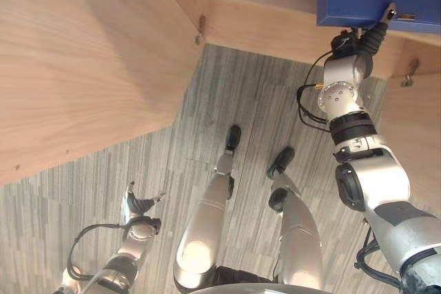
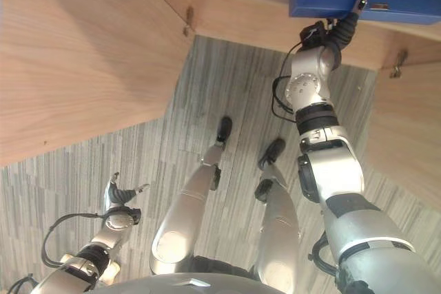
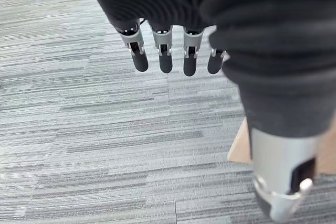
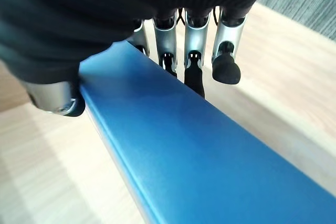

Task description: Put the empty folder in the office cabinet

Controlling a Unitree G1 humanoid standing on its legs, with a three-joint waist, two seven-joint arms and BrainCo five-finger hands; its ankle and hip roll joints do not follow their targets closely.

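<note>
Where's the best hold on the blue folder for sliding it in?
Probably the narrow near edge of the folder, from the front: the right hand already straddles it, thumb on one face and fingers on the other. The cabinet surrounds the rest.

Both arms are silver-grey with smooth rounded shells, broken by black bands at the joints. The right arm (image 1: 365,170) has a round silver disc near the wrist, ringed with small screws. The right hand (image 4: 189,40) and left hand (image 3: 173,51) each wear a dark ribbed cover over palm and thumb base, with silver fingers (image 3: 164,51) ending in dark rounded tips and a silver thumb (image 3: 283,187).
</note>
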